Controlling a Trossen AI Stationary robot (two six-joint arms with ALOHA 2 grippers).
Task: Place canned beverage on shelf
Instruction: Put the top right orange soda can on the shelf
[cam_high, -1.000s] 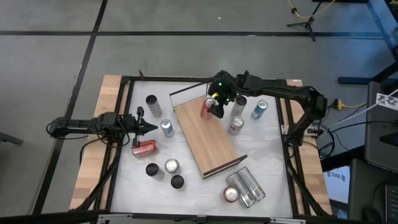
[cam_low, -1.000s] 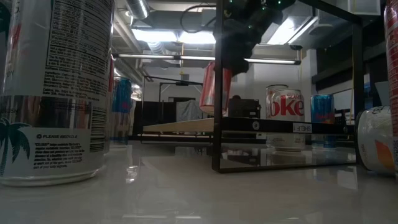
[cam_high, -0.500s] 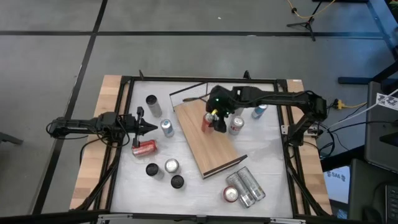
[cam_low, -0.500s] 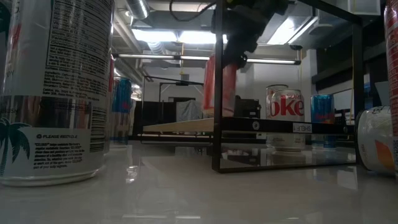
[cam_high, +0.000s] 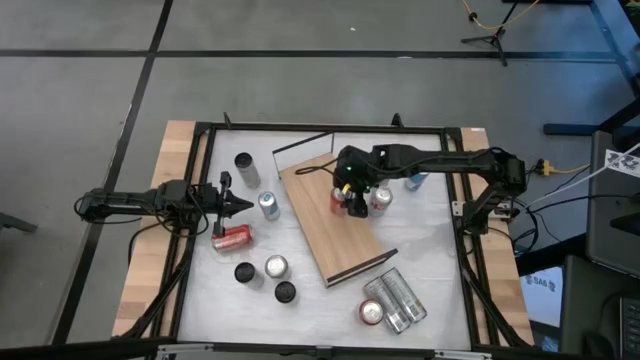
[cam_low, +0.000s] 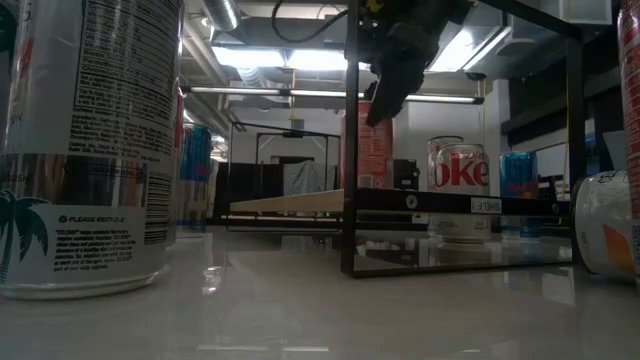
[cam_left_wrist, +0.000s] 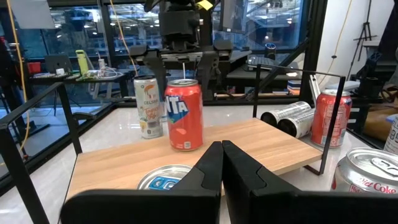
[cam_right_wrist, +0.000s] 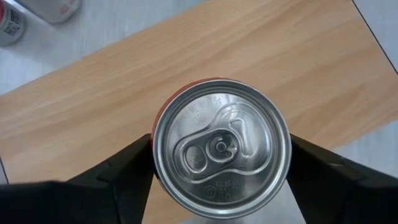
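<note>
We see the white table (cam_high: 420, 250) first, with the long wooden shelf (cam_high: 335, 235) lying slantwise across its middle and loose cans scattered around it. On the shelf, towards its railed end, an orange soda can (cam_left_wrist: 184, 116) stands upright on the board. Our right gripper (cam_high: 345, 195) sits over its top, fingers either side of the can; we cannot tell whether they grip it or have let go. We judge this the release step: next the fingers must part fully and lift straight up without tipping the can. Our left gripper (cam_high: 240, 207) waits beside the shelf, jaws together.
</note>
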